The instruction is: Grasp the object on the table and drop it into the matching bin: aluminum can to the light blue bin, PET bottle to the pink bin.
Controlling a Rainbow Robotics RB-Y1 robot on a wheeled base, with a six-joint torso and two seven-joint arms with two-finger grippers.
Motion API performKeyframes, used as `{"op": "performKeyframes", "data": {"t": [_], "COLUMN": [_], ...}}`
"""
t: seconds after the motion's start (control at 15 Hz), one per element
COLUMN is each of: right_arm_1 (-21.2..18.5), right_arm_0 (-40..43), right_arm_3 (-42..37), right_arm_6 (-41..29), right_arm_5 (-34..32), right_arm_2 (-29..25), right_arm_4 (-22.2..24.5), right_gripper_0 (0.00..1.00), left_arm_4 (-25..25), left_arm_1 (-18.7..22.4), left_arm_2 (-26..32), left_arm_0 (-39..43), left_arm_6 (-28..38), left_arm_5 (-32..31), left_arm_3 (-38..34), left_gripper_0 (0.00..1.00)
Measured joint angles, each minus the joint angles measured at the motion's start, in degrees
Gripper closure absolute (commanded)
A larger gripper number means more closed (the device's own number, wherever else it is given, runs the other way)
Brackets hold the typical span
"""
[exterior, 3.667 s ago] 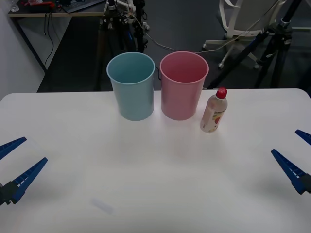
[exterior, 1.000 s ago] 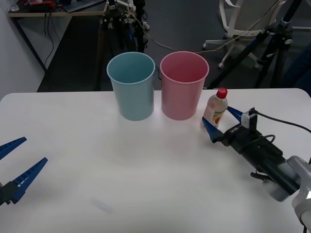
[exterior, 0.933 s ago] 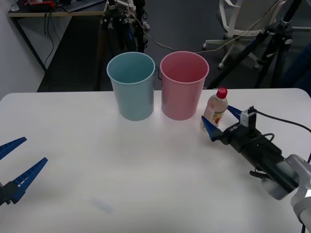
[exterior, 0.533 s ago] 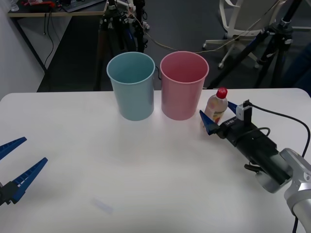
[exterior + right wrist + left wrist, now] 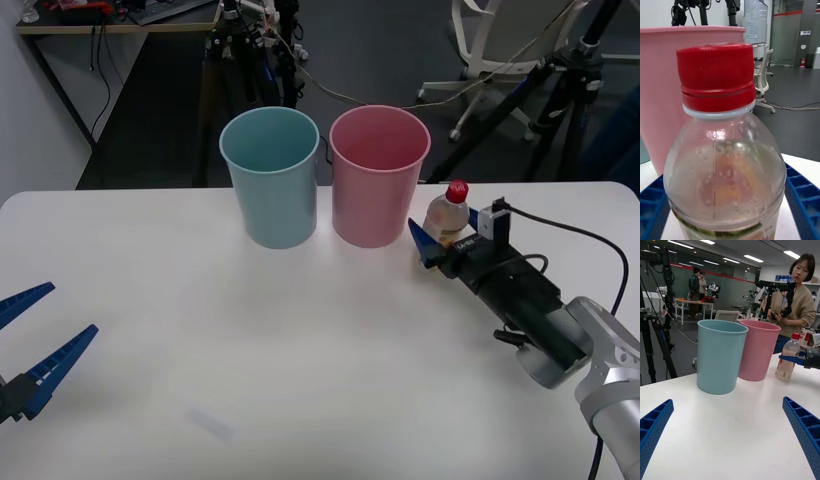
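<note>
Front view: right gripper [image 5: 443, 237] straddling bottle [image 5: 447, 213] near table's [image 5: 300, 350] far right edge, just beside pink bin [image 5: 378, 175].
Fingers [image 5: 805, 202] standing apart on either side of the body, not yet clamped; closing squarely below the shoulder, then lifting straight, avoiding nudging the bin. Left gripper [image 5: 35, 345] idling spread wide at near left edge. Label print too small for reading.

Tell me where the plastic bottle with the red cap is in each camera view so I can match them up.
Front view: PET bottle stands on the table just right of the pink bin, between the open fingers of the right gripper.
Right wrist view: bottle close up, a blue finger on either side.
Left wrist view: bottle beside the pink bin, far across the table.
Shared landmark: the pink bin.
</note>
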Motion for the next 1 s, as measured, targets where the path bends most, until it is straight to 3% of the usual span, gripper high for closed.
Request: {"op": "performKeyframes", "data": {"t": [0.73, 0.87, 1.0], "right_arm_1": [-1.2, -2.5, -6.3], "right_arm_0": [1.4, 4.6, 10.5], "right_arm_3": [-0.7, -5.0, -15.2], "right_arm_6": [-0.3, -0.7, -1.5], "right_arm_5": [-1.3, -0.6, 4.6], "right_arm_2": [0.4, 0.9, 4.4], "right_arm_4": [0.3, 0.4, -2.0], "right_gripper_0": [1.00, 1.00, 1.00], "left_arm_4": [0.0, 0.0, 0.0], "left_arm_1": [0.0, 0.0, 0.0], "left_arm_2": [0.0, 0.0, 0.0], "left_arm_0": [0.0, 0.0, 0.0], "left_arm_6": [0.0, 0.0, 0.0], "left_arm_5": [0.0, 0.0, 0.0], "left_arm_3": [0.0, 0.0, 0.0], "left_gripper_0": [0.00, 0.00, 0.00]}}
